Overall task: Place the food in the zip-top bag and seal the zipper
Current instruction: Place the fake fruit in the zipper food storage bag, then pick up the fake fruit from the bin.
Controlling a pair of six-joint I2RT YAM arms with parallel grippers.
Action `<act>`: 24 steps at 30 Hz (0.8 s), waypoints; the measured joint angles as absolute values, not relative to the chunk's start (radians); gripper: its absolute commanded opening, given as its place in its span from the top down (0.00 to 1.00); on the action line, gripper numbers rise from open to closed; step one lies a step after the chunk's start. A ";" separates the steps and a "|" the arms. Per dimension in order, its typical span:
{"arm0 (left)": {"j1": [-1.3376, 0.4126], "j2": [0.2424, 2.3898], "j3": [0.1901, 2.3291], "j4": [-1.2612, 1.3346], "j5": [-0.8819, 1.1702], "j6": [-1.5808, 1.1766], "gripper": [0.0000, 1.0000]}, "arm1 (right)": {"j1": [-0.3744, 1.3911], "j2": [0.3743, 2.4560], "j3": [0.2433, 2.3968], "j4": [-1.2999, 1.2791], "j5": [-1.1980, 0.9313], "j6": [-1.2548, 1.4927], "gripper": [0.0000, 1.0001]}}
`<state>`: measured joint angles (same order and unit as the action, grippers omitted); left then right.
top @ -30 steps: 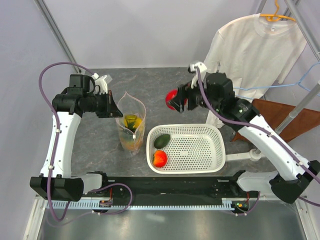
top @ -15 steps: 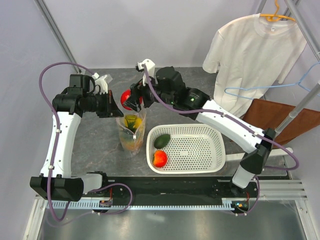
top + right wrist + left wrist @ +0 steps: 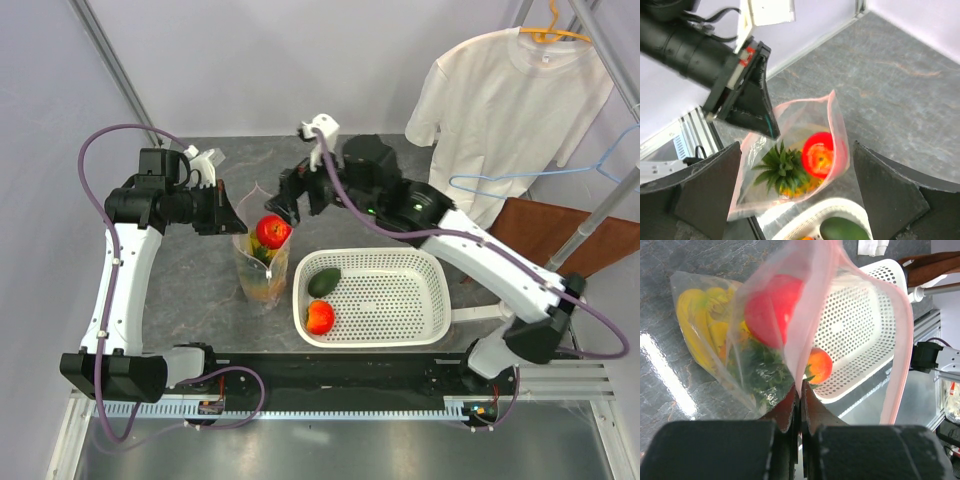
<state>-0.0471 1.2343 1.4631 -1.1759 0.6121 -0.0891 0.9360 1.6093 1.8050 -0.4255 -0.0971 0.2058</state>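
Top external view: a round red apple (image 3: 270, 231) sits in the mouth of the clear zip-top plastic bag (image 3: 252, 205), above a green-crowned orange pineapple (image 3: 782, 172) and a yellow banana bunch (image 3: 695, 320). The left claw (image 3: 232, 218) is clamped on the bag's rim. The right claw (image 3: 287, 203) hangs just above, spread wide and empty. Beside the bag on the grey desk (image 3: 200, 290), a white perforated plastic basket (image 3: 440, 300) holds a dark green avocado (image 3: 323, 282) and a red-orange fruit (image 3: 320, 317).

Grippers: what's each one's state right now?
Left gripper: shut on the zip-top bag's rim.
Right gripper: open, holding nothing, above the bag.
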 measured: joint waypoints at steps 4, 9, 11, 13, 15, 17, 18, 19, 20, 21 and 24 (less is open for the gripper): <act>-0.047 1.234 1.463 -1.174 0.612 -0.094 0.98 | 0.878 1.411 1.627 -0.422 -0.109 0.217 0.02; -0.047 1.234 1.463 -1.172 0.612 -0.097 0.98 | 0.754 1.200 1.336 -0.480 -0.137 0.215 0.05; -0.047 1.234 1.463 -1.172 0.612 -0.099 0.98 | 0.754 1.175 1.222 -0.504 -0.180 0.194 0.04; -0.047 1.234 1.463 -1.172 0.612 -0.100 0.98 | 0.759 1.179 1.128 -0.536 -0.222 0.173 0.02; -0.047 1.234 1.463 -1.172 0.612 -0.100 0.98 | 0.767 1.195 1.035 -0.568 -0.255 0.152 0.02; -0.047 1.234 1.463 -1.171 0.612 -0.101 0.98 | 0.776 1.217 0.973 -0.588 -0.280 0.128 0.02; -0.047 1.234 1.463 -1.171 0.612 -0.102 0.98 | 0.780 1.230 0.956 -0.594 -0.293 0.116 0.02; -0.047 1.234 1.463 -1.171 0.612 -0.104 0.98 | 0.786 1.244 0.950 -0.597 -0.299 0.107 0.02; -0.047 1.234 1.463 -1.171 0.612 -0.105 0.98 | 0.796 1.266 0.950 -0.595 -0.310 0.096 0.02; -0.047 1.234 1.462 -1.171 0.612 -0.106 0.98 | 0.807 1.285 0.950 -0.582 -0.319 0.088 0.02; -0.047 1.234 1.459 -1.168 0.612 -0.107 0.98 | 0.850 1.330 0.950 -0.545 -0.340 0.054 0.02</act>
